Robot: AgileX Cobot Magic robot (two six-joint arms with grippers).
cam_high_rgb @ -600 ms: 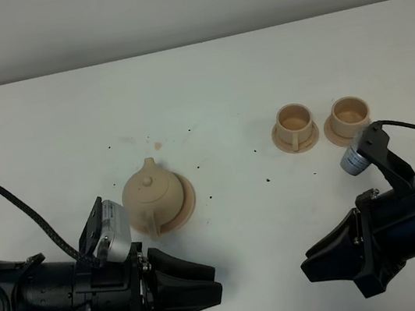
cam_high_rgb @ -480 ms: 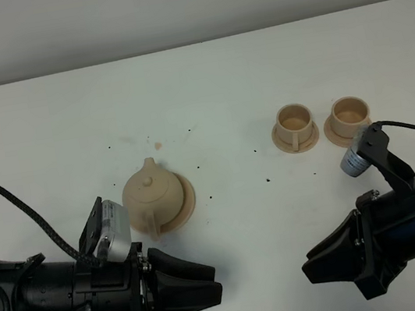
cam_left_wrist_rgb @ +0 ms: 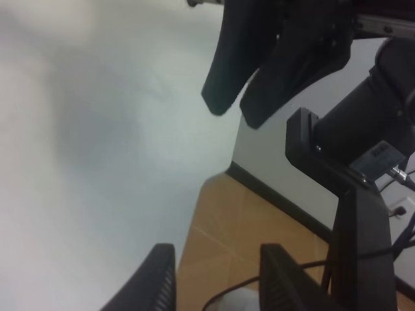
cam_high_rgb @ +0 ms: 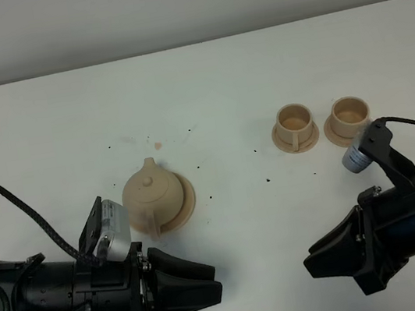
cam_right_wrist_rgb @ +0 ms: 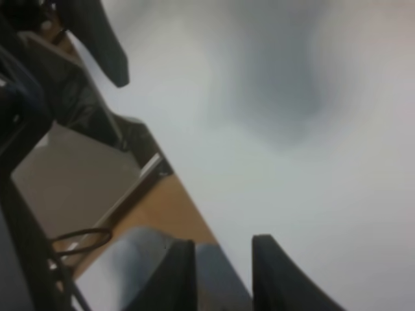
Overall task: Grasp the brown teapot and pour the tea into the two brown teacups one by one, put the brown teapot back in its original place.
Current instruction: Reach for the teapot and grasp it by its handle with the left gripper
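Jaws parted and empty, the black left pincer [cam_high_rgb: 216, 282] lies low at the near edge of the white table [cam_high_rgb: 212, 84], its tips facing those of the black right pincer [cam_high_rgb: 310, 261], also parted and holding nothing. Just beyond the left pincer, the pale tan round-bellied teapot [cam_high_rgb: 150, 192] sits on its flat round tan saucer [cam_high_rgb: 189, 198], handle toward the near side. To the far right, two small tan cylindrical teacups [cam_high_rgb: 294, 118] [cam_high_rgb: 350, 111] stand side by side on little matching saucers [cam_high_rgb: 297, 141].

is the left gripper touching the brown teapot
Apart. The exterior high view shows a strip of bare table between the left gripper and the brown teapot.
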